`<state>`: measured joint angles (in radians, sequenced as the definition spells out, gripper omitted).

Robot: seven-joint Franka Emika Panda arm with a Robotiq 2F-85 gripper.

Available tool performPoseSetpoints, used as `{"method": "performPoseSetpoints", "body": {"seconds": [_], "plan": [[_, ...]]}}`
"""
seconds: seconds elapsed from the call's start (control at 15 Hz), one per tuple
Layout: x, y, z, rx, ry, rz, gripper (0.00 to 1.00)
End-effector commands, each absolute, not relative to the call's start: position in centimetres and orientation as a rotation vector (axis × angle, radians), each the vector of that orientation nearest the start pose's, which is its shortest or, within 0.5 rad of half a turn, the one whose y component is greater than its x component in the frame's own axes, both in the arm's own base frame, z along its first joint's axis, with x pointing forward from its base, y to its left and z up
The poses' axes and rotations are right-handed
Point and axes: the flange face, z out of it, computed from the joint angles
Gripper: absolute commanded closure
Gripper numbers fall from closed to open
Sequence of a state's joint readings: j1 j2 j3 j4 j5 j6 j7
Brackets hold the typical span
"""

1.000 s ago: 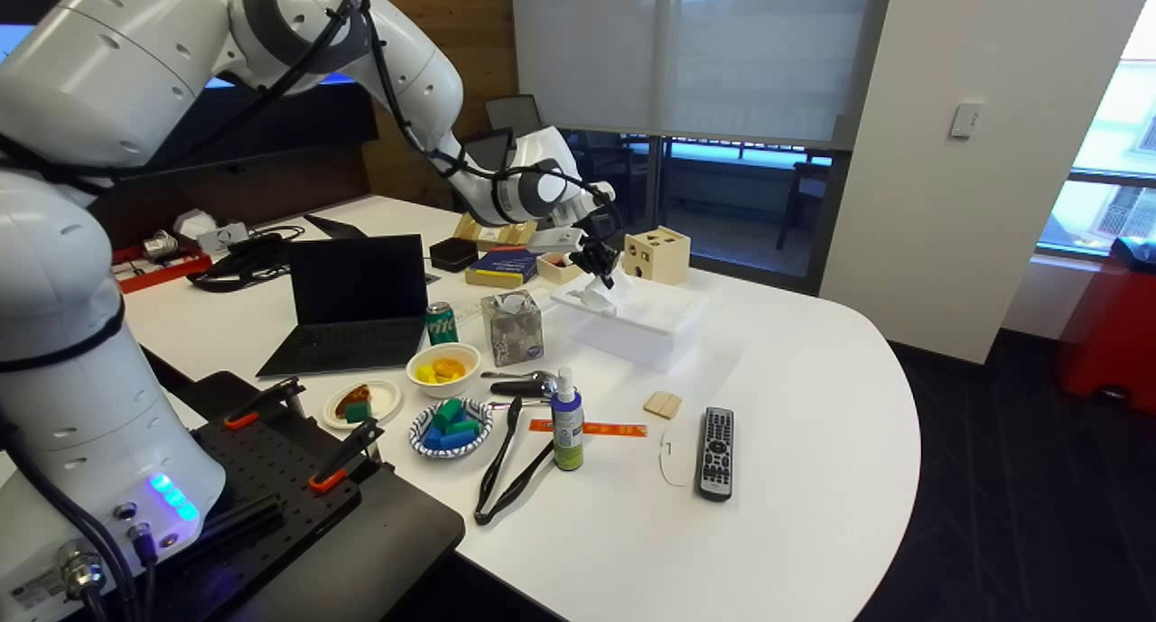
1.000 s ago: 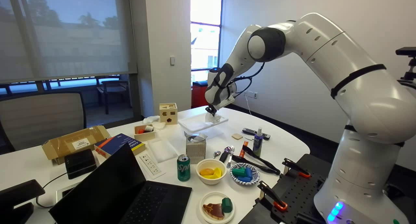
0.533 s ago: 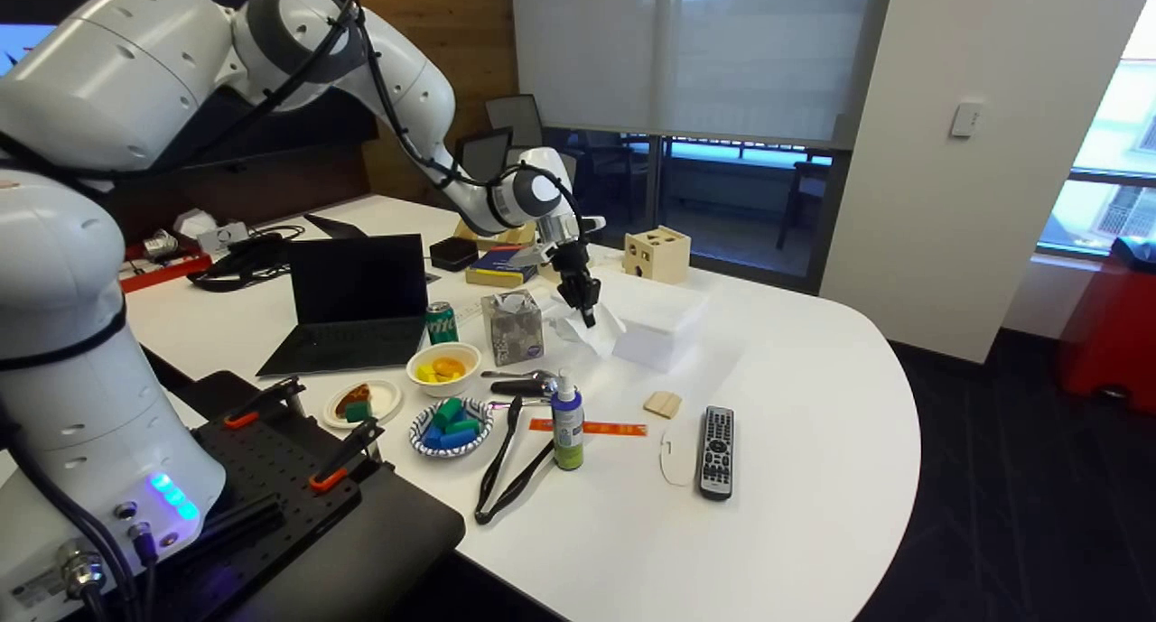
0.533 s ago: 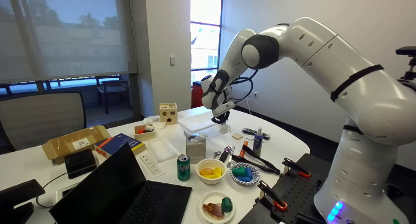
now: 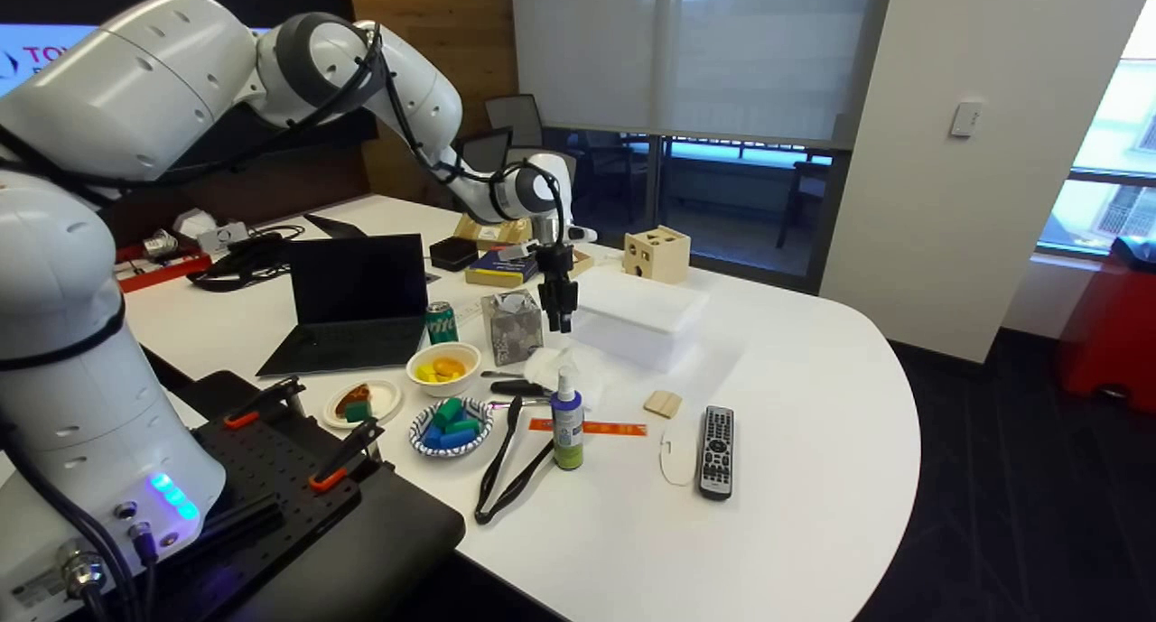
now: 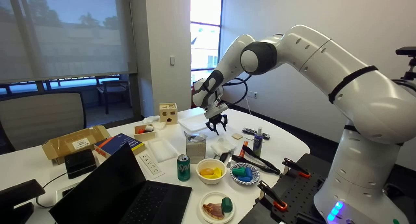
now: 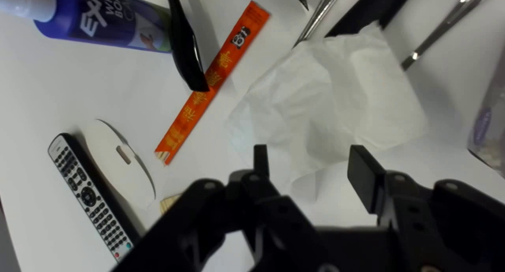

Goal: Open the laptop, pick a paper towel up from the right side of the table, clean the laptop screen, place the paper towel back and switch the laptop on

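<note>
Paper towel (image 7: 331, 96) loose on the table (image 5: 786, 514), end effector (image 6: 221, 132) empty, jaws apart above it.

My gripper (image 7: 311, 167) points down, fingers (image 7: 363, 181) well apart

I have the arm (image 6: 344, 64) arched up and out from its base (image 6: 341, 181), where blue lights (image 6: 335, 211) glow. The elbow (image 6: 258, 58) sits bent well above the wrist (image 6: 203, 97), the forearm (image 6: 232, 59) sloping down between them. In both exterior views my gripper hangs below the wrist; in the wrist view I see a wide gap between the two black fingers.
</note>
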<state>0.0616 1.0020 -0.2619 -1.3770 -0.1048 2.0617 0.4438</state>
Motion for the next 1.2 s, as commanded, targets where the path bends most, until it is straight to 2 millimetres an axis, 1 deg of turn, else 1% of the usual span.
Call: {"method": "performPoseSetpoints", "body": {"seconds": [0.0, 0.07, 0.13, 0.2, 0.27, 0.33, 0.47, 0.6, 0.73, 0.8, 0.93, 1.0, 1.07, 1.13], "plan": [[69.4, -8.2, 15.4, -3.352, 0.799, 0.388, 0.13], [69.6, -7.3, 16.5, -3.353, 0.761, 0.356, 0.06], [69.8, -5.9, 17.8, -3.344, 0.68, 0.313, 0.0], [69.9, -4.2, 18.9, -3.336, 0.575, 0.281, 0.0], [69.9, -2.0, 19.8, -3.329, 0.457, 0.255, 0.0], [69.6, 1.0, 20.3, -3.326, 0.358, 0.239, 0.0], [68.6, 6.7, 20.5, -3.285, 0.179, 0.217, 0.0], [66.9, 12.5, 19.8, -3.232, 0.011, 0.206, 0.0], [64.9, 17.6, 18.3, -3.173, -0.149, 0.196, 0.0], [63.8, 19.8, 17.4, -3.137, -0.225, 0.196, 0.0], [61.3, 23.0, 15.5, -3.057, -0.368, 0.203, 0.0], [60.0, 24.2, 14.6, -3.029, -0.412, 0.208, 0.25], [59.0, 25.1, 13.3, -3.009, -0.434, 0.213, 0.26], [58.1, 25.6, 12.5, -2.977, -0.47, 0.212, 0.34]]}}
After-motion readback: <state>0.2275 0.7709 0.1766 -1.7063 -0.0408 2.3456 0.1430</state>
